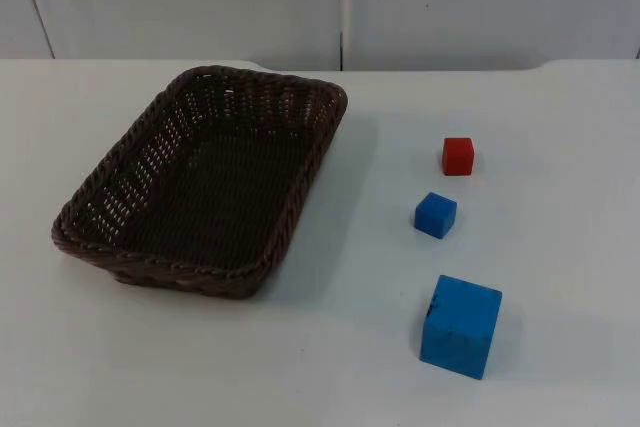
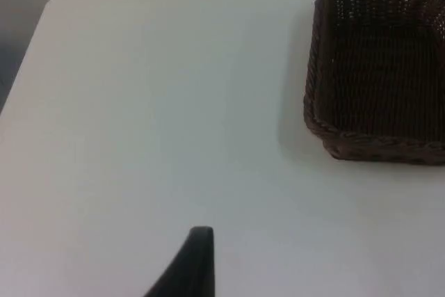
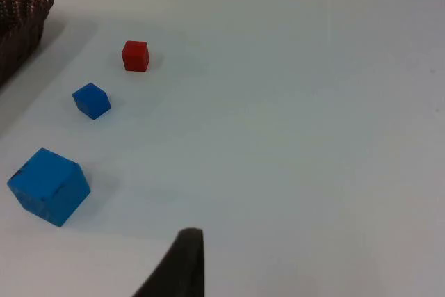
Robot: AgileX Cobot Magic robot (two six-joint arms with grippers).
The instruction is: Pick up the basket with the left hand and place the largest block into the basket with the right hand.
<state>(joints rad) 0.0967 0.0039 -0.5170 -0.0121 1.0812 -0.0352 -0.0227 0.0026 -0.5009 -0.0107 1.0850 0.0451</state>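
A dark brown woven basket [image 1: 303,190] stands empty on the white table, left of centre. The largest block, a big blue cube [image 1: 461,325], rests near the front right, apart from the basket. My left gripper [image 2: 200,266] hovers over bare table some way from the basket [image 2: 313,74]. My right gripper [image 3: 186,266] hangs above the table short of the big blue cube [image 3: 49,186], with the basket's corner [image 3: 21,19] farther off. Neither gripper touches anything.
A small blue cube [image 1: 436,214] [image 3: 92,100] and a small red cube [image 1: 458,156] [image 3: 135,55] line up behind the big cube. The grey partition wall [image 1: 340,7] closes the table's far edge.
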